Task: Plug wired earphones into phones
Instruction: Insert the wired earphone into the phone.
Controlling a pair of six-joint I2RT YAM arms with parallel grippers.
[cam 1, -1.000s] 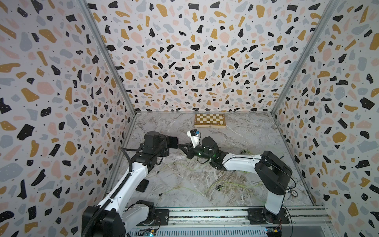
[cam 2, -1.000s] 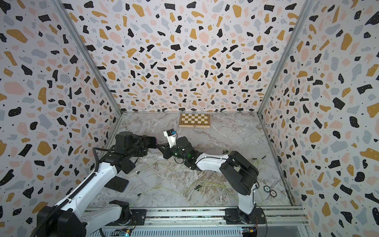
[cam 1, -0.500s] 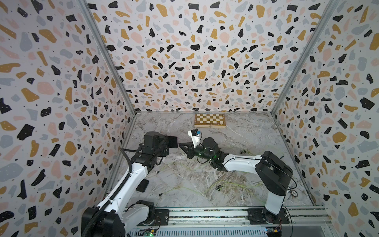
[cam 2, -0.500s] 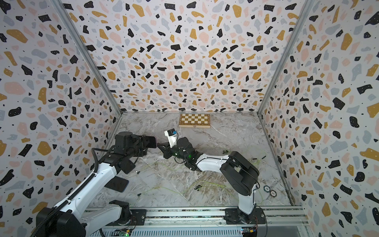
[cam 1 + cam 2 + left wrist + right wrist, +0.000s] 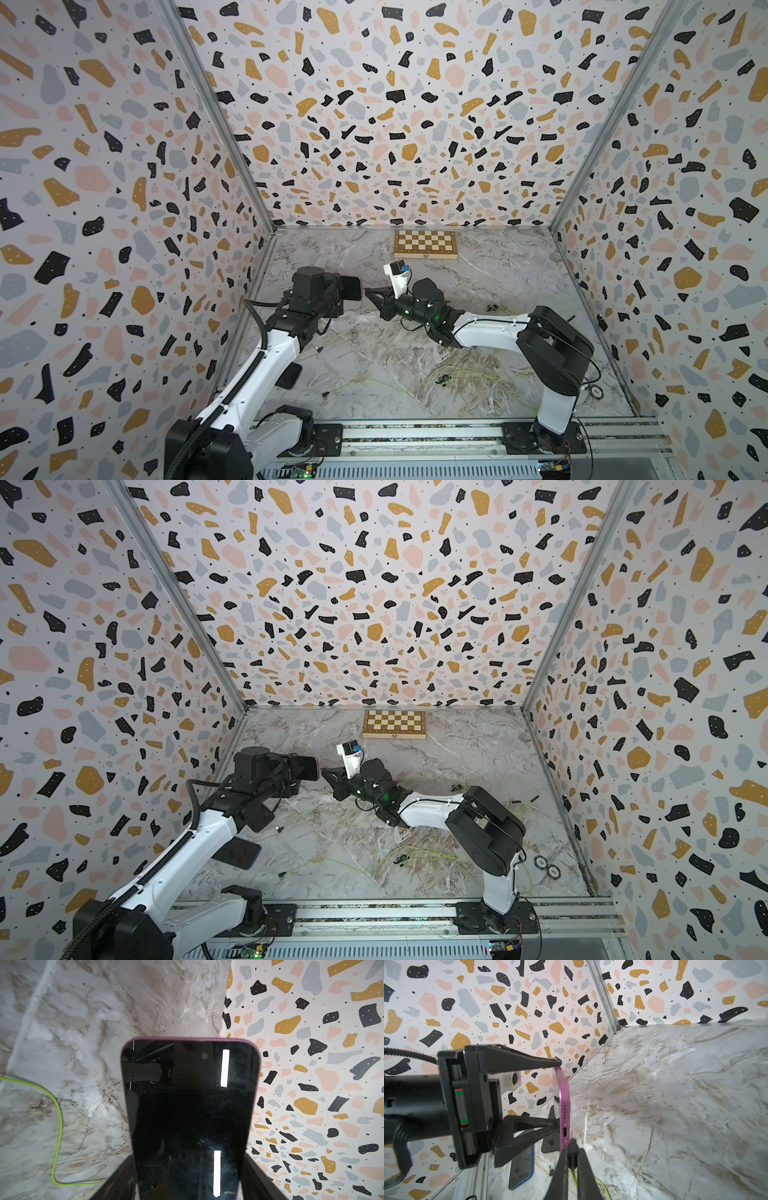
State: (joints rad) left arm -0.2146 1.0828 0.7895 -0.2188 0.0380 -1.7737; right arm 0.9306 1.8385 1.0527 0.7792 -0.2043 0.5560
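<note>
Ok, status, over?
Left gripper clamps purple-edged black phone. Right gripper shut on black plug of yellow-green earphone cable, beside charging port, not inserted. Nothing between.

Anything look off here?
The earphone plug in the right end effector looks misaligned: its tip sits beside the purple-edged phone's bottom edge, not in the port. Two round chips lie by the right arm's base, unrelated to the job.

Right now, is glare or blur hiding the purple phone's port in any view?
Left wrist: the purple phone is sharp, but its screen mirrors two bright light strips. Right wrist: the port is crisp and glare-free; the near right fingers and plug are slightly soft. In both top views the port is too small to see.
</note>
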